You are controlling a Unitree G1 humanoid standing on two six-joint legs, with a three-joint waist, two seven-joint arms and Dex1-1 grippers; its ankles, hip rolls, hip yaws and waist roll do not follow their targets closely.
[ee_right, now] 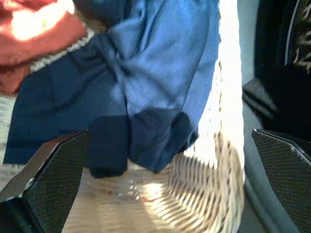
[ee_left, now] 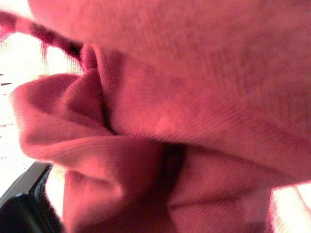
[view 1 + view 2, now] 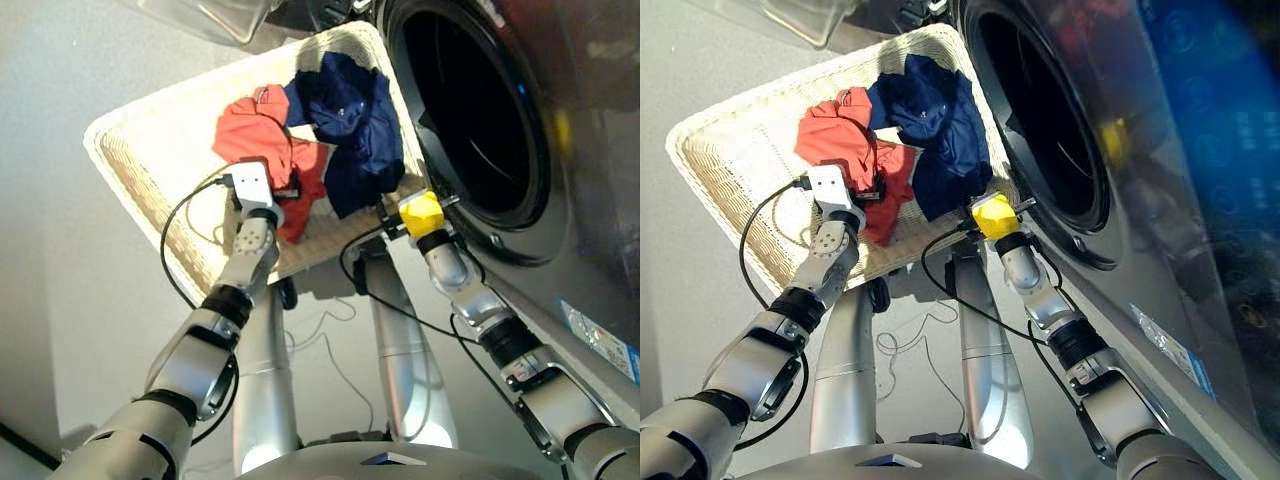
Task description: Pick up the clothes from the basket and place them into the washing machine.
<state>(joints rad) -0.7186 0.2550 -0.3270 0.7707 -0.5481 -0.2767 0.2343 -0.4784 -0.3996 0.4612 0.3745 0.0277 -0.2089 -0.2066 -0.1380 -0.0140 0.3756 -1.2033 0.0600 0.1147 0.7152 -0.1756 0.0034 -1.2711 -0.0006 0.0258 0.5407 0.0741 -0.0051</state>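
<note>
The cream-white woven basket [image 3: 130, 165] is shown on the floor just beside the open porthole of the washing machine [image 3: 470, 110]. Two garments are seen lying in it: a coral-red garment [image 3: 265, 140] toward the middle and a navy blue garment [image 3: 350, 125] at the end nearest the machine, the two touching along one edge. No black garment can be made out in the basket; a dark shape is glimpsed past the basket rim in the right wrist view, but what it is cannot be told.

The left gripper [image 3: 285, 190] is lowered into the coral-red cloth, which fills the left wrist view; whether its fingers are closed on the fabric cannot be told. The right gripper [image 1: 160, 194] is held with its fingers spread wide apart and empty, poised near the hanging hem of the navy blue garment over the basket rim.

The step in hand is judged to be the picking up of a garment, with none yet carried toward the drum. The next move is judged to call for a firm pinch on bunched cloth, then a lift clear of the rim before the swing to the porthole.
</note>
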